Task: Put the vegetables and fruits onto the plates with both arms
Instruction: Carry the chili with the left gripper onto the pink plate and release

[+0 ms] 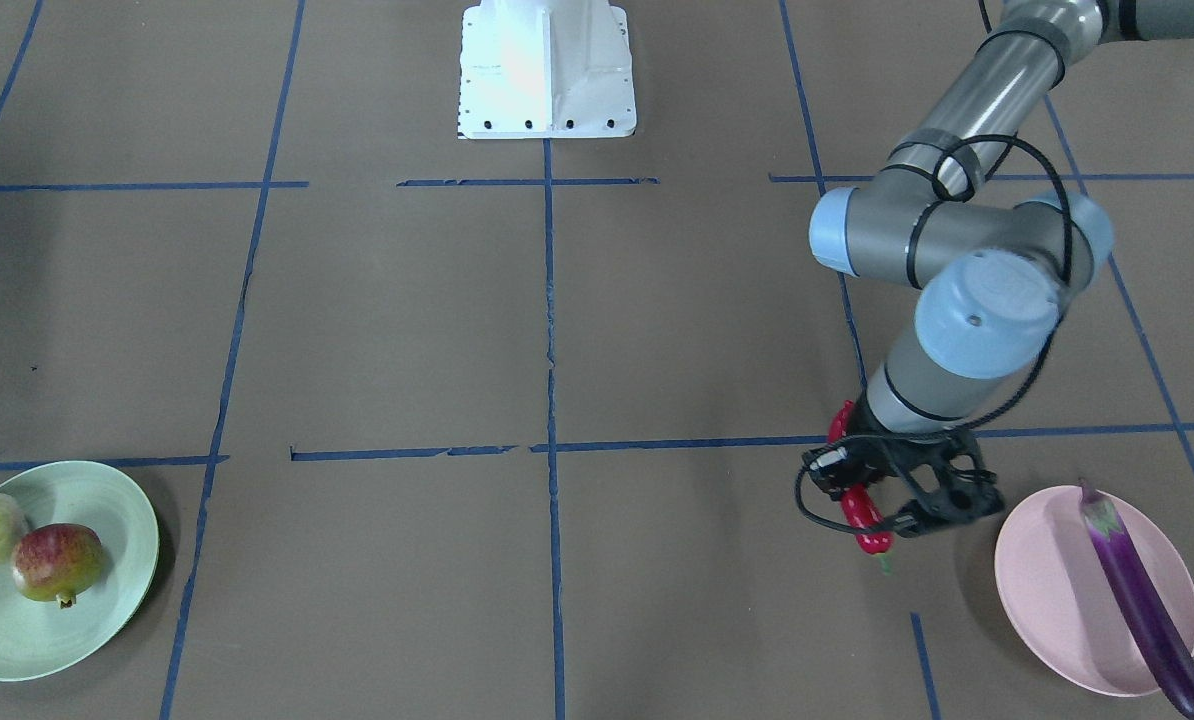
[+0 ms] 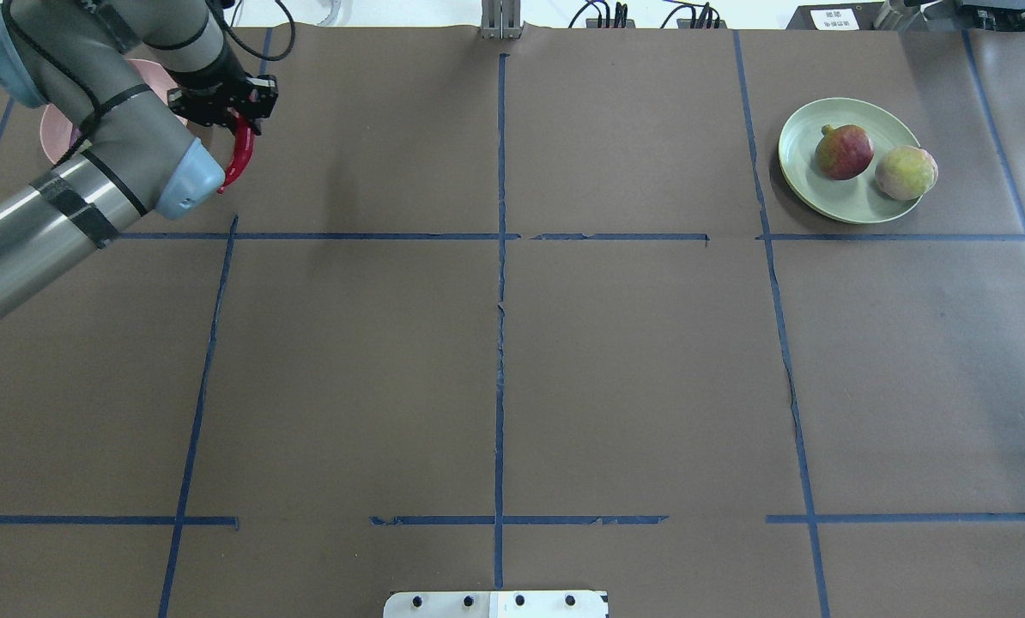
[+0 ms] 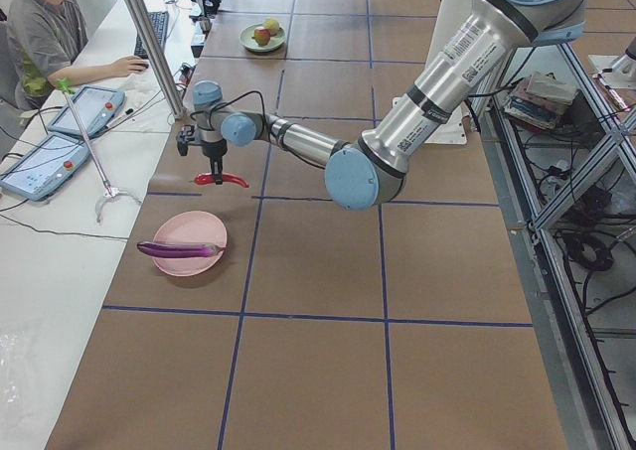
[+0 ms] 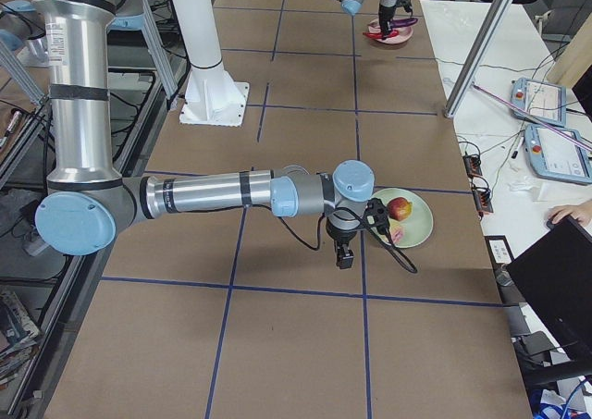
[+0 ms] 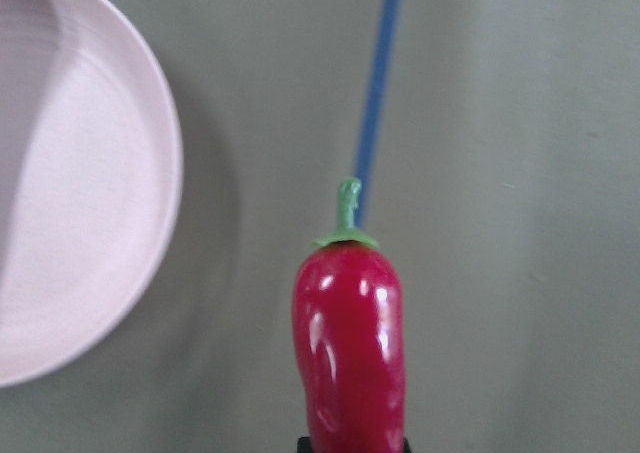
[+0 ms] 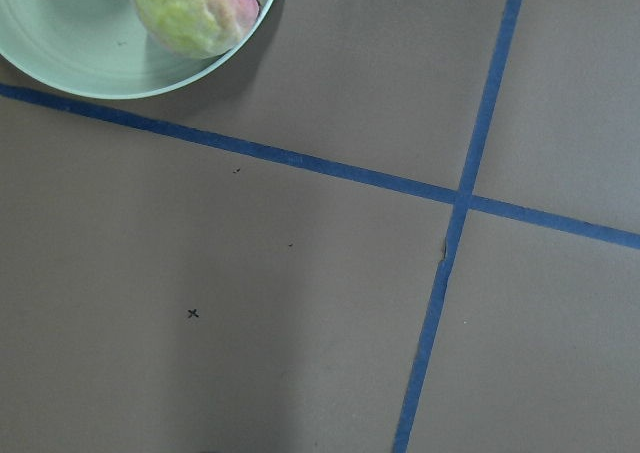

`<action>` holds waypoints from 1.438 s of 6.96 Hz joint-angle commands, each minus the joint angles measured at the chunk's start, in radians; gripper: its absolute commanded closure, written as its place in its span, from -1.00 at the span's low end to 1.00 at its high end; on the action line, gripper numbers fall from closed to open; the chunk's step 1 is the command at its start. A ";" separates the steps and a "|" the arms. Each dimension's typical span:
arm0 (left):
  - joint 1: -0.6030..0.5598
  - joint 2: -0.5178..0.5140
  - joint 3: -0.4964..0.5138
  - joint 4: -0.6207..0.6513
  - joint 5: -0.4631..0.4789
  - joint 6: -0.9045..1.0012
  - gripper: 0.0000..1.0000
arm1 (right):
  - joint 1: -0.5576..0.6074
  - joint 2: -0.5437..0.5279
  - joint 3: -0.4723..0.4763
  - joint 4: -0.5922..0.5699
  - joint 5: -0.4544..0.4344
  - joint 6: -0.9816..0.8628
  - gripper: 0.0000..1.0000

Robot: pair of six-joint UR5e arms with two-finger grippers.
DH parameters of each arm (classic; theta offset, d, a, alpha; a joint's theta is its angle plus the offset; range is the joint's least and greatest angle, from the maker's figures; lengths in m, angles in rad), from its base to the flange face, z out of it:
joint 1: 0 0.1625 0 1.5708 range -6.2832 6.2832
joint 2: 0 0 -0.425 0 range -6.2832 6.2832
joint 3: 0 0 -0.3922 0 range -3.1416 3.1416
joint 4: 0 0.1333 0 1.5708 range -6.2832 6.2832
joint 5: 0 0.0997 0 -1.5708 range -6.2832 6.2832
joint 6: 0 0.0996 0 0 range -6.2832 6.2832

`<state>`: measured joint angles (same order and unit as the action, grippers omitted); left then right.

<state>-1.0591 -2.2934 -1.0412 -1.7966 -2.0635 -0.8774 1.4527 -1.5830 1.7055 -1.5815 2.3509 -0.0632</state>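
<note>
My left gripper (image 1: 882,520) is shut on the red chili (image 1: 865,518) and holds it above the table, just beside the pale pink plate (image 1: 1047,600). In the left wrist view the chili (image 5: 350,343) points stem-first away from me, with the pink plate (image 5: 80,193) to its left. The purple eggplant (image 1: 1142,605) lies across the pink plate. The peach (image 2: 906,172) and pomegranate (image 2: 843,151) sit in the pale green plate (image 2: 800,176). My right gripper (image 4: 344,251) hangs next to the green plate in the exterior right view only; I cannot tell whether it is open or shut.
The white base block (image 1: 547,70) stands at the table's robot side. Blue tape lines cross the brown table. An operator (image 3: 40,33), tablets (image 3: 45,162) and a metal pole (image 3: 149,43) are along the far edge, close to the pink plate.
</note>
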 commanded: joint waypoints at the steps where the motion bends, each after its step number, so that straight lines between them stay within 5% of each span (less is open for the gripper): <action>1: -0.039 -0.006 0.163 -0.044 0.012 0.157 0.65 | 0.000 0.000 0.000 0.000 0.001 0.000 -1.00; 3: -0.067 -0.009 0.194 -0.041 0.025 0.239 0.34 | 0.000 0.000 0.000 0.001 0.001 0.000 -1.00; 4: -0.084 -0.027 0.191 -0.041 0.020 0.251 -0.99 | 0.000 0.000 0.000 0.000 -0.001 -0.001 -1.00; 7: -0.171 0.091 0.028 -0.029 -0.111 0.487 -1.00 | 0.000 -0.002 0.000 0.000 -0.002 0.003 -1.00; 10: -0.226 0.401 -0.366 -0.021 -0.173 0.505 -1.00 | 0.000 -0.020 0.000 0.000 -0.012 0.013 -1.00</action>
<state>-1.2741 -2.0419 -1.2314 -1.8239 -2.2216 -0.3827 1.4527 -1.5929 1.7058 -1.5815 2.3445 -0.0545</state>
